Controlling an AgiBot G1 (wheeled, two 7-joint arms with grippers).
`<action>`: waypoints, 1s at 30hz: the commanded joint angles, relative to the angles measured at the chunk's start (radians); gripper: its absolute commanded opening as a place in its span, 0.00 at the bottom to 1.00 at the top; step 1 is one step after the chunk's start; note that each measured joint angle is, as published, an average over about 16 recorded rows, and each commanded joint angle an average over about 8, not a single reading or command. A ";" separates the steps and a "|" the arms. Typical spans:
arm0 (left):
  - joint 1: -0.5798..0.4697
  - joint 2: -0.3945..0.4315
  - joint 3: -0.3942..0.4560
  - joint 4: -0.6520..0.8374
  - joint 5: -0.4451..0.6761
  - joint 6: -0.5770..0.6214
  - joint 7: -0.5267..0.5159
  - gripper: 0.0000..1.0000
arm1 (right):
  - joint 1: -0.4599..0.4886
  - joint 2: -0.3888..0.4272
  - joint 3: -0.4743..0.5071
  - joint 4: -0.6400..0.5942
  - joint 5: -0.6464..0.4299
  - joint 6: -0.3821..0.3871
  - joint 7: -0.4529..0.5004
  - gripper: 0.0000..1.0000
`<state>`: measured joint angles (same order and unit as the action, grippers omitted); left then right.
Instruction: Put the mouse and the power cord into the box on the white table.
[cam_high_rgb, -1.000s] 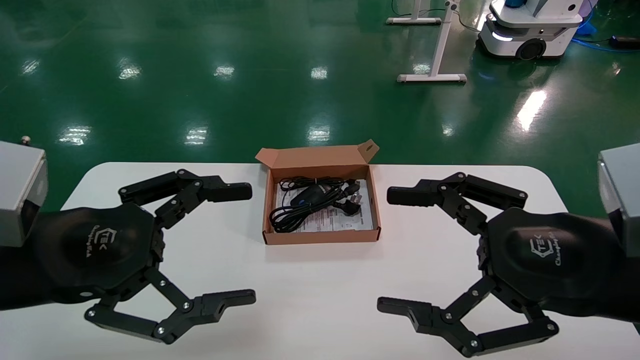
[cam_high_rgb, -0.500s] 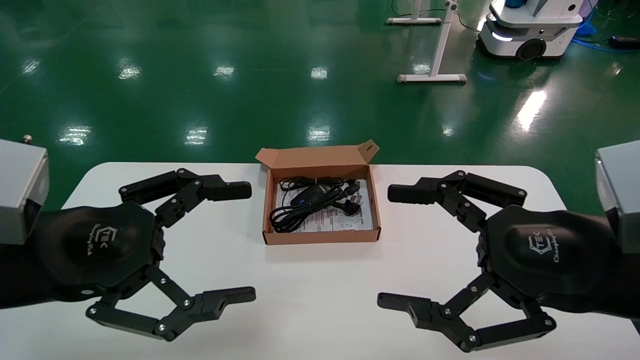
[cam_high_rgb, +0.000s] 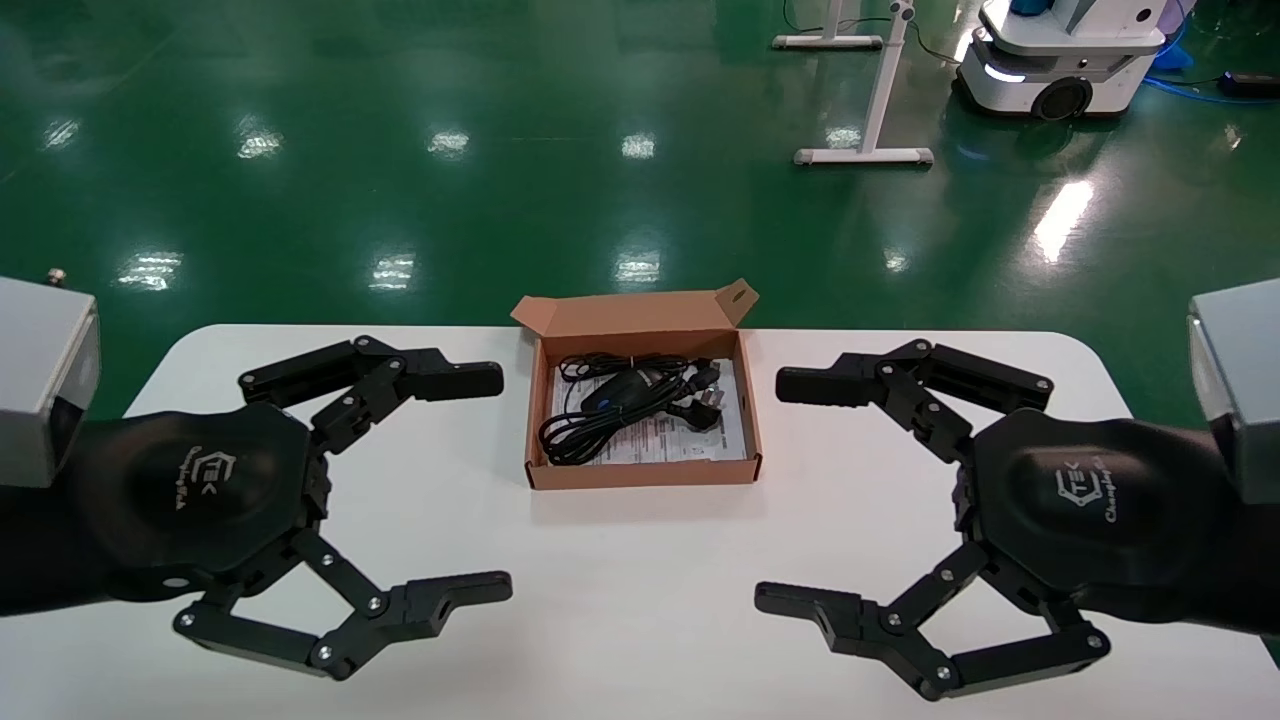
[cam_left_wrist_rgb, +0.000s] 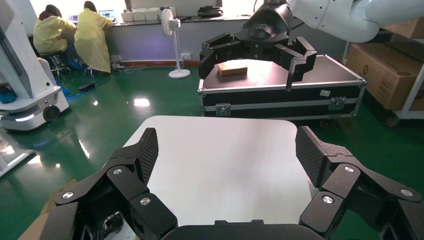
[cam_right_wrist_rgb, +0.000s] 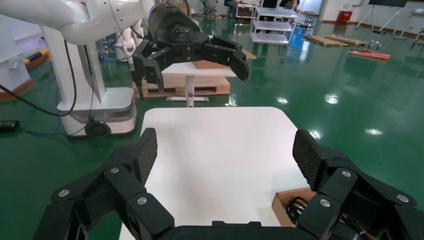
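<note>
Mouse (cam_high_rgb: 622, 388) and cord (cam_high_rgb: 590, 425) both lie inside the box (cam_high_rgb: 640, 474), which sits at the far middle of the table (cam_high_rgb: 640, 590), so from where I sit the packing looks done. The mouse rests toward the far half, its thin wire bundled just beyond it; the cord's loops sprawl toward the near left corner, with the plug (cam_high_rgb: 706, 403) off to the right.

If I had to lift either, I judge the mouse light, hard and smooth, best pinched across its narrow sides. The cord looks floppy and springy; I would take it where the loops bunch together, or by the rigid plug.

My left gripper (cam_high_rgb: 480, 485) hovers over the table left of the box, jaws spread wide and holding nothing. My right gripper (cam_high_rgb: 795, 495) mirrors it on the right, equally wide and empty.

Both gripper housings carry a logo reading "TEK" with a script word beneath that I cannot fully make out. The sheet lining the box is printed, but too small to read.
</note>
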<state>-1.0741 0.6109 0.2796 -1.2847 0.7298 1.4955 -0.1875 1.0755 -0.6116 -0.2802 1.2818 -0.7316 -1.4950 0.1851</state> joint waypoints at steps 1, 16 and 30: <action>0.000 0.000 0.000 0.000 0.000 0.000 0.000 1.00 | 0.000 0.000 0.000 0.000 0.000 0.000 0.000 1.00; 0.000 0.000 0.000 0.001 0.001 0.000 0.000 1.00 | 0.001 -0.001 -0.001 -0.001 -0.001 0.000 0.000 1.00; 0.000 0.000 0.000 0.001 0.001 0.000 0.000 1.00 | 0.001 -0.001 -0.001 -0.001 -0.001 0.000 0.000 1.00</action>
<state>-1.0743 0.6111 0.2797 -1.2836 0.7305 1.4953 -0.1875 1.0768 -0.6122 -0.2810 1.2803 -0.7328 -1.4948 0.1846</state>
